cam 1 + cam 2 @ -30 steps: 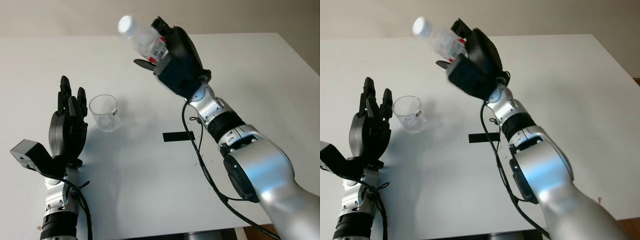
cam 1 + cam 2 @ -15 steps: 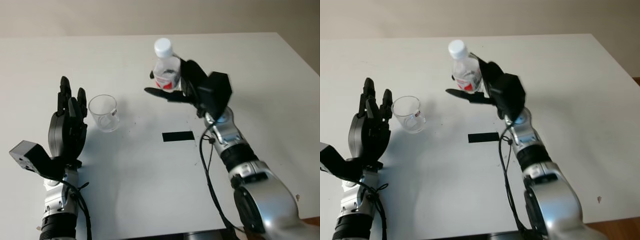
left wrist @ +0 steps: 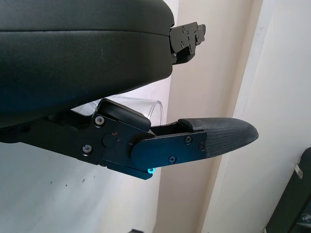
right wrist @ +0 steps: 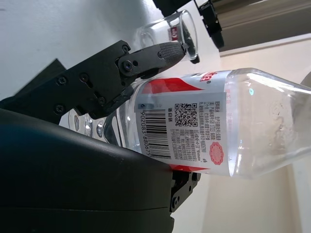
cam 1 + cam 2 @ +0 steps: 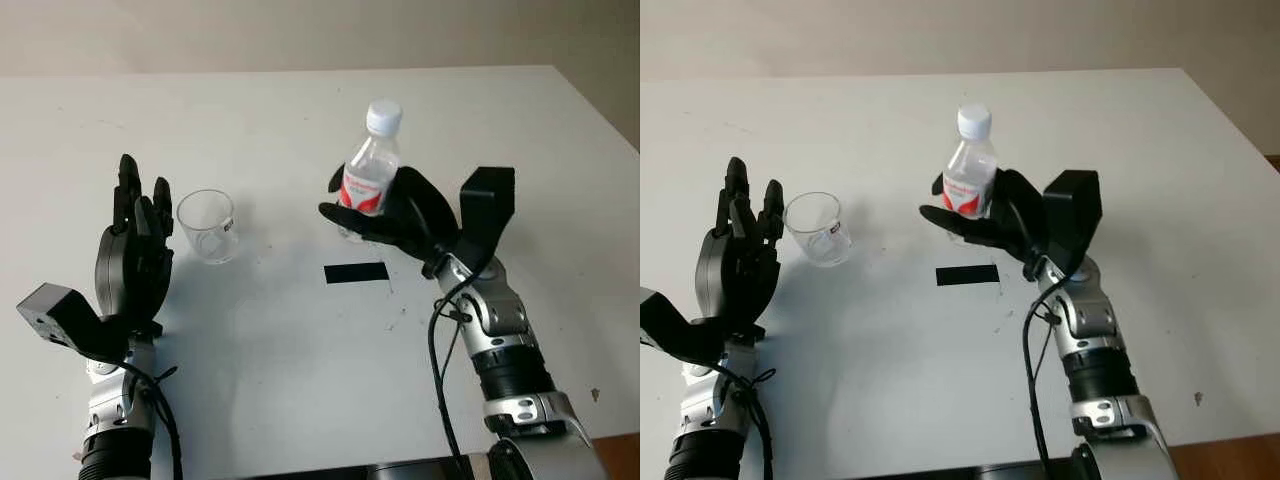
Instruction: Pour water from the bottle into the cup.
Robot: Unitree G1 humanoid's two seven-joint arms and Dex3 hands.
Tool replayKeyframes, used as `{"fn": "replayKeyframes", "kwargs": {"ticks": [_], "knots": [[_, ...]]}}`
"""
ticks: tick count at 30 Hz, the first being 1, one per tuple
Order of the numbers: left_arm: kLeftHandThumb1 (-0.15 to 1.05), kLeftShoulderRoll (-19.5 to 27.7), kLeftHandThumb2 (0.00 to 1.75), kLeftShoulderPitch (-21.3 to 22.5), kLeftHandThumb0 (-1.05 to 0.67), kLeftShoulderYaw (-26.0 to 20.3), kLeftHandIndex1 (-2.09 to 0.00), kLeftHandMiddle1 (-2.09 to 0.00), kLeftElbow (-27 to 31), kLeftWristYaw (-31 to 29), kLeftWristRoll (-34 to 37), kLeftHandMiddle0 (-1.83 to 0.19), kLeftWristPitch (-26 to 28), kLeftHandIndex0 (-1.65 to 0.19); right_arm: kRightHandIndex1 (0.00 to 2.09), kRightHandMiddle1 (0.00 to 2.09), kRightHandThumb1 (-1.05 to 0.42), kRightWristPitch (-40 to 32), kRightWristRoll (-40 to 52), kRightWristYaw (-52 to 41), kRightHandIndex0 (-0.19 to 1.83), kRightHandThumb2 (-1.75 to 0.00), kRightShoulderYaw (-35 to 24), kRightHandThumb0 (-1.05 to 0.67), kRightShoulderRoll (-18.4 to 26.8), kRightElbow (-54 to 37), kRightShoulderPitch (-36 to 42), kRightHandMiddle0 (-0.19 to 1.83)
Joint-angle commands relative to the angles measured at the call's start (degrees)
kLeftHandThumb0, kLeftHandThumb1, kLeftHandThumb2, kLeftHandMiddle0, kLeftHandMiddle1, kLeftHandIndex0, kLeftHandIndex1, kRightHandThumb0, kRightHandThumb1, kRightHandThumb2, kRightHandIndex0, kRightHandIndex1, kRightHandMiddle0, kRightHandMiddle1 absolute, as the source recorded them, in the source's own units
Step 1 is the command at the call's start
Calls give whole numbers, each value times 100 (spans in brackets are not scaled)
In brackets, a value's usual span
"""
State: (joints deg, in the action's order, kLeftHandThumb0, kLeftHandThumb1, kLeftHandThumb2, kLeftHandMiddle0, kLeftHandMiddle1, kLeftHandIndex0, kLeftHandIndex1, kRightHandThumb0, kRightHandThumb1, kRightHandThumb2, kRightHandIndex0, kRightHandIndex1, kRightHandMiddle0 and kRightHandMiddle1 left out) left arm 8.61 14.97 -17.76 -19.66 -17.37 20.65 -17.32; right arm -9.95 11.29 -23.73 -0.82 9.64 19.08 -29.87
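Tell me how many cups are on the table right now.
1. The clear cup stands upright on the white table, just beside the open left hand. Nothing suggests another is hidden.

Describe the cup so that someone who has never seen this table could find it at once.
Start at the white table and go to the robot's left hand, open and raised at the near left. The cup stands just beside its fingertips: a short, clear, open tumbler, unlike the tall capped bottle with the red label in the right hand.

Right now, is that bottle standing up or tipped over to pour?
Nearly upright. The bottle, held in the right hand, has its white cap on top, well to the side of the cup.
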Motion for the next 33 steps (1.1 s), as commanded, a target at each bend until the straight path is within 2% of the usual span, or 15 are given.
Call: {"fn": "replayKeyframes", "kwargs": {"ticks": [1, 16, 33], "knots": [[105, -10, 55, -120, -85, -14, 0, 0, -25, -41, 40, 3, 16, 14, 209, 209, -105, -12, -22, 43, 110, -31, -29, -25, 10, -177, 46, 40], [105, -6, 55, -195, -87, -19, 0, 0, 123, 47, 7, 5, 116, 16, 209, 209, -105, -43, -243, 308, 116, -31, 62, -25, -47, -38, 351, 26], [105, -39, 55, -257, -87, -15, 0, 0, 191, 63, 18, 4, 118, 16, 209, 209, -105, 111, -521, 332, 118, -32, 166, -21, -60, 341, 520, -3]]}}
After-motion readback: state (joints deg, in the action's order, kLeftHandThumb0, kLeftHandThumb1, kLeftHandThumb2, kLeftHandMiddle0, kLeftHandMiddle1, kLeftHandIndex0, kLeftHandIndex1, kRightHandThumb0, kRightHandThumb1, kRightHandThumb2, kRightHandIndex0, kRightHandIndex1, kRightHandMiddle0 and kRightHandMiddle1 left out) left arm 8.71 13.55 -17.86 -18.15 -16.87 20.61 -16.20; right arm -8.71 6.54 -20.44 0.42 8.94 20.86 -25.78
